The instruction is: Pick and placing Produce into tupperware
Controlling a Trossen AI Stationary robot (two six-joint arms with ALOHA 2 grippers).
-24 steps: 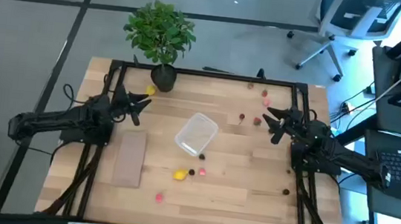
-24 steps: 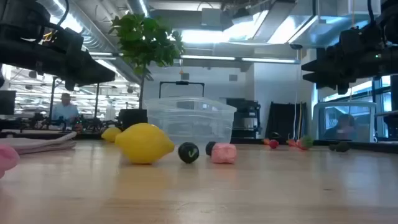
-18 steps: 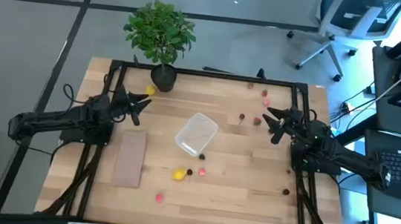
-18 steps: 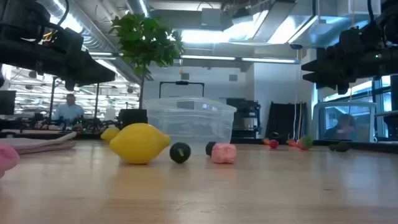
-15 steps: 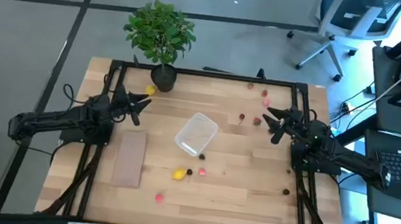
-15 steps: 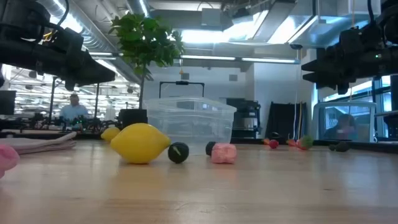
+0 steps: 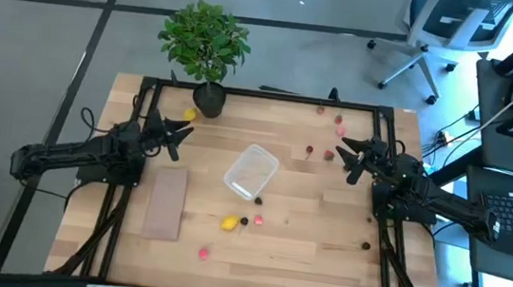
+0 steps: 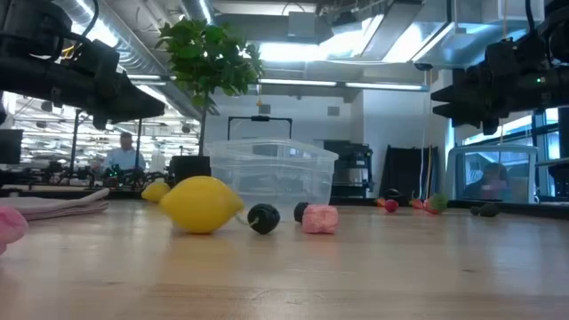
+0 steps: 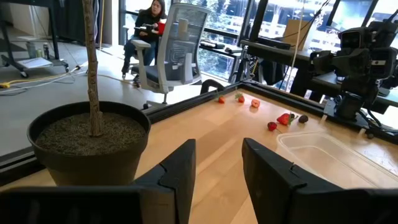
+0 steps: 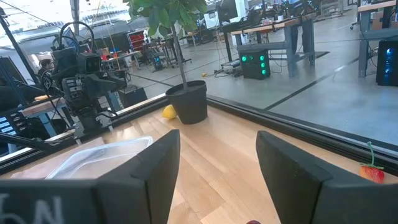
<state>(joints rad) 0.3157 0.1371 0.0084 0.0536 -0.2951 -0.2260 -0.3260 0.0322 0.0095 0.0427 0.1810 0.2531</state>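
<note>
The clear tupperware (image 7: 252,172) rests on its base at the table's middle, with nothing visible inside. Produce lies scattered on the wood. A yellow lemon (image 8: 201,204), a small dark ball (image 8: 263,218) and a pink piece (image 8: 320,218) sit just near of the tub. A pink piece (image 7: 203,252) lies nearer still. Red pieces (image 7: 329,155) lie far right, and a yellow piece (image 7: 190,114) lies beside the plant pot. My left gripper (image 7: 180,140) hovers left of the tub, open by a narrow gap. My right gripper (image 7: 346,158) hovers right of it, open. Both are empty.
A potted green plant (image 7: 204,47) stands at the far edge. A flat tan folded cloth lies near left. A dark piece (image 7: 366,245) sits near the right edge. A black frame rail borders the table. People and office chairs show in the room beyond.
The small dark ball beside the lemon has rolled a little toward the lemon and then back toward the pink piece. Both arms have kept still.
</note>
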